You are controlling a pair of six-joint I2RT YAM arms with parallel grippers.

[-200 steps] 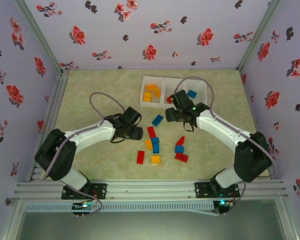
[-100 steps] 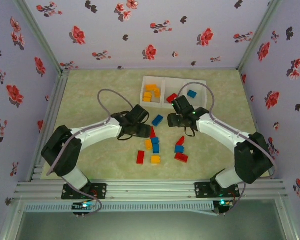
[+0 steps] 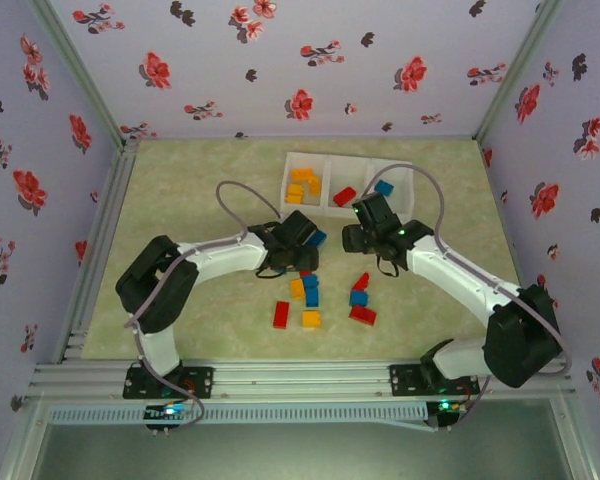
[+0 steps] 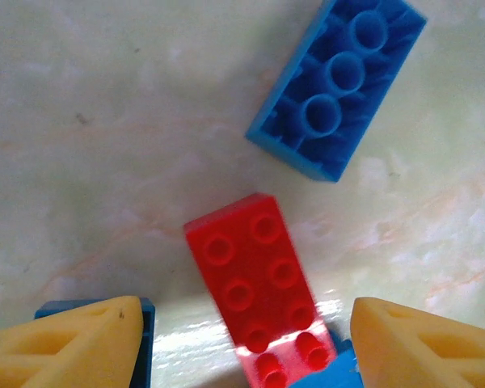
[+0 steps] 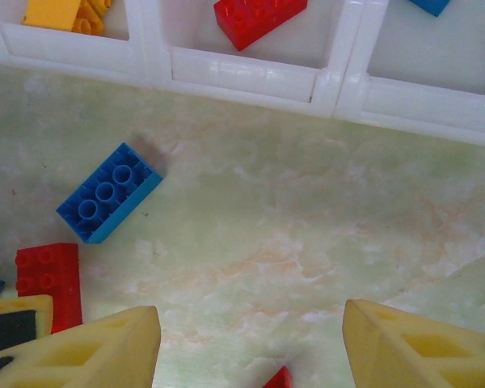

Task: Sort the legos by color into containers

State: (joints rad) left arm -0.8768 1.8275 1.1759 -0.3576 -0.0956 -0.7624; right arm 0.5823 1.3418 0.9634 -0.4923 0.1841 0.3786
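The legos are red, blue and orange-yellow bricks. A white three-compartment tray (image 3: 362, 164) holds orange-yellow bricks (image 3: 302, 185) on the left, a red brick (image 3: 344, 196) in the middle and a blue brick (image 3: 384, 187) on the right. My left gripper (image 3: 300, 262) hangs open low over the loose pile. In the left wrist view its fingers (image 4: 73, 339) straddle a red brick (image 4: 255, 279) without touching it, and an upturned blue brick (image 4: 337, 85) lies beyond. My right gripper (image 5: 250, 347) stands open over bare table in front of the tray (image 5: 242, 77), nothing between its fingers.
Several loose bricks lie near the table's front: orange (image 3: 297, 288), blue (image 3: 311, 290), red (image 3: 280, 314), yellow (image 3: 311, 319), blue (image 3: 358, 297) and red (image 3: 362, 315). Flowered walls close in three sides. The table's left half has free room.
My left arm has swung right and come down over the red brick in the pile. My right gripper has drawn back from the tray's middle compartment, where a red brick now lies uncovered.
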